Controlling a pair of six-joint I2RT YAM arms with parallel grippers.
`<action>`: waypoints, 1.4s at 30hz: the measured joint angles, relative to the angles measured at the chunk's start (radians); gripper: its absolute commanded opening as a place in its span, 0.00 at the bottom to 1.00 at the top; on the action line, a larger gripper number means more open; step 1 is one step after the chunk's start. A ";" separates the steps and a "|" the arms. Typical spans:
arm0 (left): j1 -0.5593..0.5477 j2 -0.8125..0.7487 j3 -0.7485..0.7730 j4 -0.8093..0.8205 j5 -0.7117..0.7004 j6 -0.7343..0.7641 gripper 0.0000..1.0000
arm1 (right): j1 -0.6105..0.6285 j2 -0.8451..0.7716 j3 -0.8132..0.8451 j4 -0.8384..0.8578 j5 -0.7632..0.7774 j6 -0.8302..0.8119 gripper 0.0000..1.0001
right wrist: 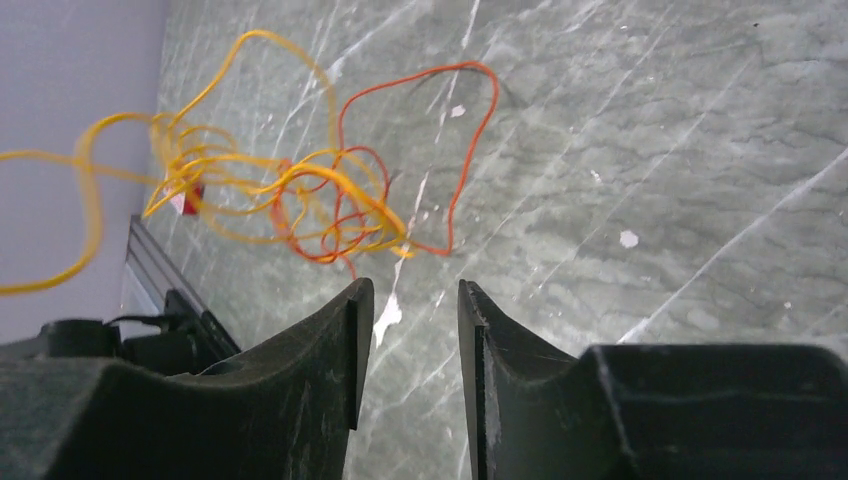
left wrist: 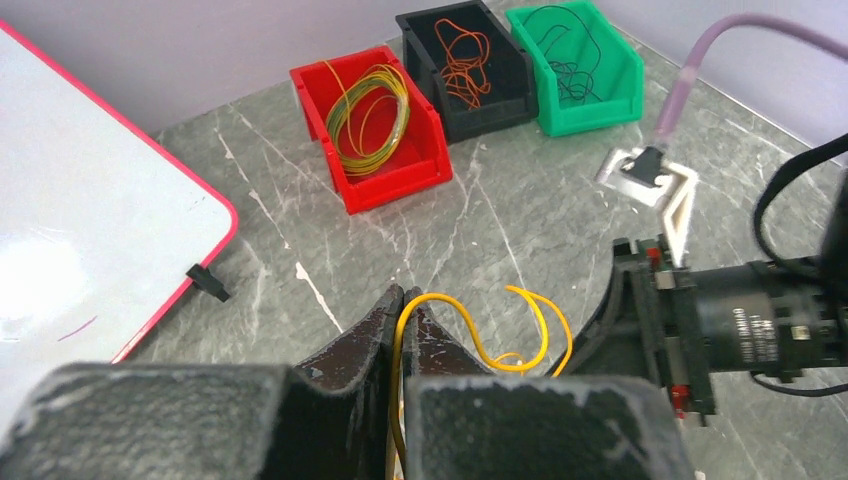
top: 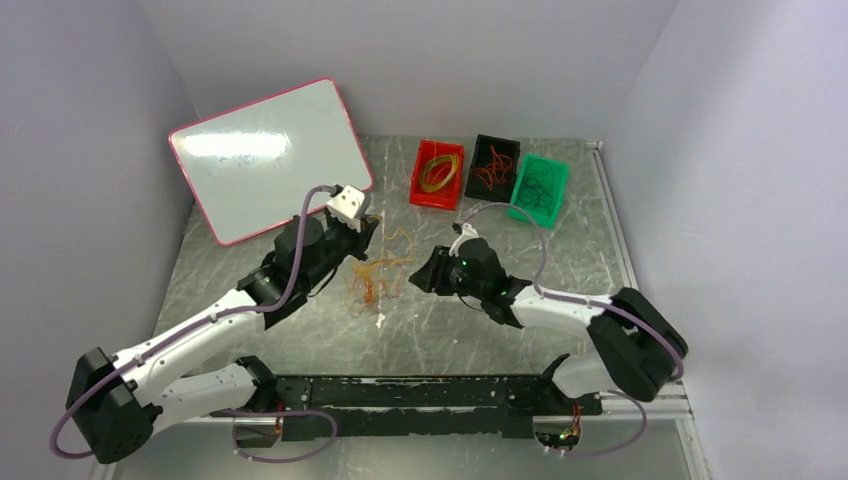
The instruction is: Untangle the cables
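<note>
A tangle of thin yellow and orange-red cables (top: pixel 378 272) lies mid-table between my two grippers; the right wrist view shows it too (right wrist: pixel 300 195). My left gripper (left wrist: pixel 408 297) is shut on a yellow cable (left wrist: pixel 480 345) that loops out to the right of its fingertips. In the top view the left gripper (top: pixel 366 232) is at the tangle's upper left. My right gripper (right wrist: pixel 410 290) is open and empty, just short of the tangle; in the top view it (top: pixel 422 271) is at the tangle's right.
Three bins stand at the back: a red bin (top: pixel 415 188) with yellow cables, a black bin (top: pixel 474 178) with orange-red cables, a green bin (top: pixel 556 194) with dark cables. A whiteboard (top: pixel 265 155) leans at the back left. A small white scrap (top: pixel 380 319) lies below the tangle.
</note>
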 measured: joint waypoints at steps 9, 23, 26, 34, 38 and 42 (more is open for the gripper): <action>0.003 -0.042 0.000 -0.010 -0.007 0.000 0.07 | 0.000 0.159 0.004 0.093 0.079 0.111 0.40; 0.005 -0.058 0.000 -0.022 -0.008 0.000 0.07 | 0.000 0.345 0.027 0.306 0.012 0.153 0.45; 0.005 -0.059 0.000 -0.029 -0.008 0.000 0.07 | 0.000 0.382 0.047 0.352 -0.011 0.160 0.45; 0.005 -0.069 0.000 -0.043 -0.008 0.000 0.07 | 0.000 0.483 0.111 0.432 -0.074 0.184 0.34; 0.005 -0.077 0.000 -0.052 -0.009 0.000 0.07 | 0.000 0.504 0.123 0.424 -0.076 0.188 0.12; 0.005 -0.084 0.000 -0.061 -0.021 0.005 0.07 | 0.000 0.507 0.125 0.414 -0.072 0.182 0.00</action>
